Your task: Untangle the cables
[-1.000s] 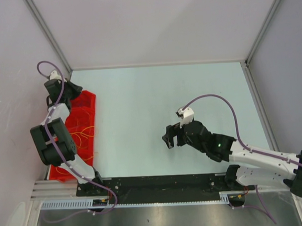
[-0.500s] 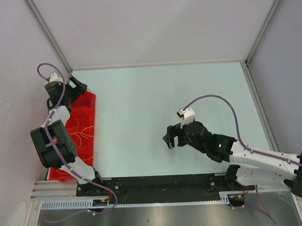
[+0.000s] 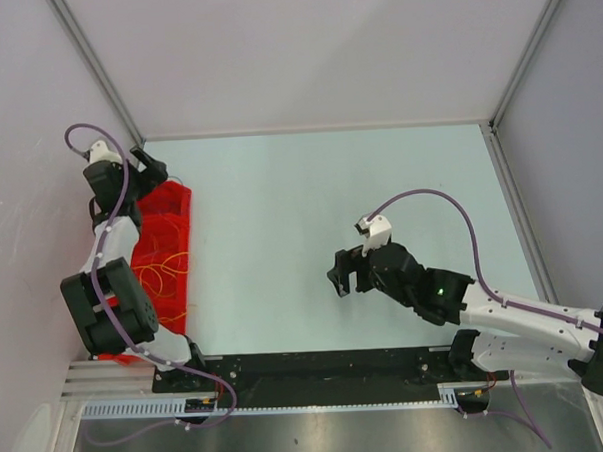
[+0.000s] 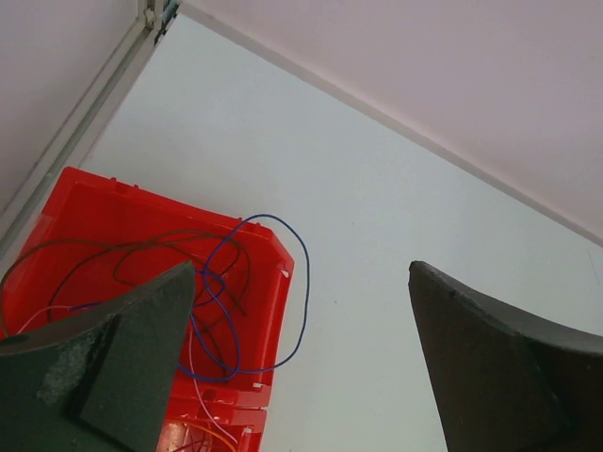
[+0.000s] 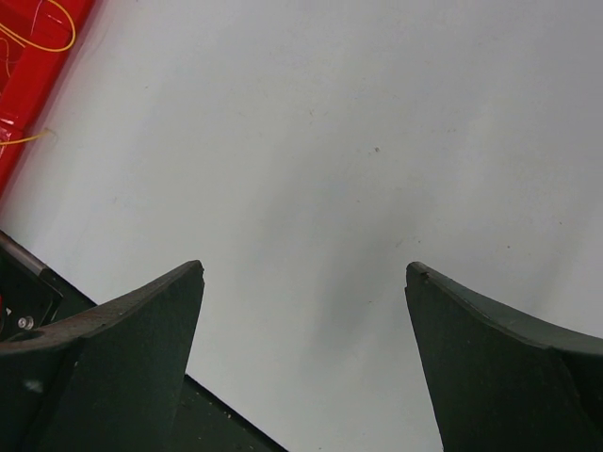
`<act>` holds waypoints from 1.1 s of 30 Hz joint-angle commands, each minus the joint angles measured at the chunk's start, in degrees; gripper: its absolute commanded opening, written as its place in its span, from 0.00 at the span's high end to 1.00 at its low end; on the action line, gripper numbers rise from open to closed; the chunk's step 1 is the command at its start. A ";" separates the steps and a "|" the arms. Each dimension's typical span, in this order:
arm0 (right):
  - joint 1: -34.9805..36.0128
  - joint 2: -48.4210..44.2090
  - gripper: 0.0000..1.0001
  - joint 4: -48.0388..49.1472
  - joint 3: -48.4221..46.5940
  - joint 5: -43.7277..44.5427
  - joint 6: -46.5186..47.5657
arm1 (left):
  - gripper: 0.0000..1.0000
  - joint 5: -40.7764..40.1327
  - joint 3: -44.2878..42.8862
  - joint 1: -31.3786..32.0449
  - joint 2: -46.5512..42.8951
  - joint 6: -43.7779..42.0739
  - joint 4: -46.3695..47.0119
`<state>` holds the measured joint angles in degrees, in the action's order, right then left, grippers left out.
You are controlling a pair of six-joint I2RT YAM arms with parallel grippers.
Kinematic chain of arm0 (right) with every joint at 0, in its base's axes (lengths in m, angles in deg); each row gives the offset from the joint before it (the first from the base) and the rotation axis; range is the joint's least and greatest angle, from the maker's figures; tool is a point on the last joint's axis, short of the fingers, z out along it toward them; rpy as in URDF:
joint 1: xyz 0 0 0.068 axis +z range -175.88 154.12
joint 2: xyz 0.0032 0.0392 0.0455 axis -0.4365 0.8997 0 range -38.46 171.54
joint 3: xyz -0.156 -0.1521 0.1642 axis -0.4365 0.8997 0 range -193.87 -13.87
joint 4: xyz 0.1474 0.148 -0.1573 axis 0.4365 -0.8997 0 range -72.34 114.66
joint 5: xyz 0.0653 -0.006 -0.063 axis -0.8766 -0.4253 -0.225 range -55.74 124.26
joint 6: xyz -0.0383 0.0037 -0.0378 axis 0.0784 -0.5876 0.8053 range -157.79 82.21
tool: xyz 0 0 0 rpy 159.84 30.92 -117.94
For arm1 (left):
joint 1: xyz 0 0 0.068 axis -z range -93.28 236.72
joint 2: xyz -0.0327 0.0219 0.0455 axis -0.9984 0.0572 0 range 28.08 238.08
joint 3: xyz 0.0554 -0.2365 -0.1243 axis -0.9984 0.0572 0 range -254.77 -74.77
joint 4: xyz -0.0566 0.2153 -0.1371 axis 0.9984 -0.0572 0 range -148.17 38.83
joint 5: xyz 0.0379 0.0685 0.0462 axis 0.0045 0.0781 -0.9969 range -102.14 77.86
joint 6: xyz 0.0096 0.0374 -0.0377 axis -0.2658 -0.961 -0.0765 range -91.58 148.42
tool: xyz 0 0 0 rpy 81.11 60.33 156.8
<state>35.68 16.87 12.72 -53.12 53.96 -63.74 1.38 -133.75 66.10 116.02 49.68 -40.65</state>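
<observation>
Currently L pincer [image 4: 301, 270] released near red bin [image 4: 85, 200] w/ cables [image 4: 303, 282], R pincer [image 5: 304, 268] released above table [image 3: 281, 207].

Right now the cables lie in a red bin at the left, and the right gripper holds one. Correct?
No. The right wrist view shows the right gripper open and empty; the cables do lie in the red bin at the left.

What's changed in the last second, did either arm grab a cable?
The left gripper drew back from over the far end of the red bin toward the far-left corner, jaws open and empty. No cable was grabbed. The cables lie in the bin as before, a blue loop hanging over its rim. The right gripper stayed open above the table, almost unmoved.
</observation>
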 commanded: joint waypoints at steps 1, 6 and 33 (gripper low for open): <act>0.23 -1.63 0.07 -0.10 -0.04 3.50 -0.33 | 0.00 -2.97 0.44 2.42 -5.23 -2.27 0.99; 0.23 -2.68 0.07 -0.53 -0.31 2.71 1.08 | 0.00 -6.31 -3.42 8.22 -9.44 -2.28 -5.42; -10.82 0.12 0.00 -1.32 -0.31 52.84 8.82 | 0.00 -4.20 20.47 28.27 -55.85 -2.02 -39.80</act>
<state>32.25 14.90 9.85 -53.12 101.11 -58.39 -2.54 -117.22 94.18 65.16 47.38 -79.73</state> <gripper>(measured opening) 0.994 0.996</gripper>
